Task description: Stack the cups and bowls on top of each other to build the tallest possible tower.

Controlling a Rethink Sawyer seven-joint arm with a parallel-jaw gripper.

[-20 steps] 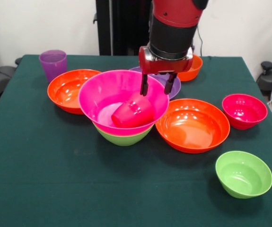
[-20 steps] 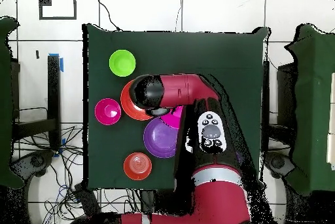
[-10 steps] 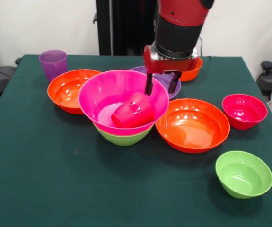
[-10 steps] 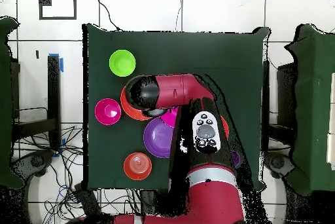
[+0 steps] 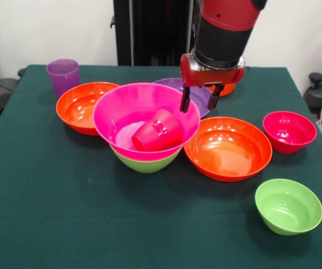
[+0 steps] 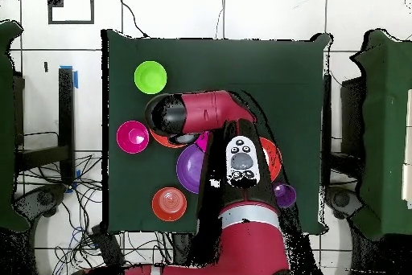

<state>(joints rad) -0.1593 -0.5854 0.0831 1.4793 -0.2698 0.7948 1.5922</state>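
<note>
Gripper hangs open, empty; overhead, the arm hides it.

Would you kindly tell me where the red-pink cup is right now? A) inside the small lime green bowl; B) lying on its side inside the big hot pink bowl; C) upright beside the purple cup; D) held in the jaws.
B: the red-pink cup lies tipped over inside the hot pink bowl.

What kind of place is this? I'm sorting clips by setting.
Probably a robotics lab: a red arm works over a green-clothed table strewn with plastic bowls, with loose cables on a tiled floor.
</note>
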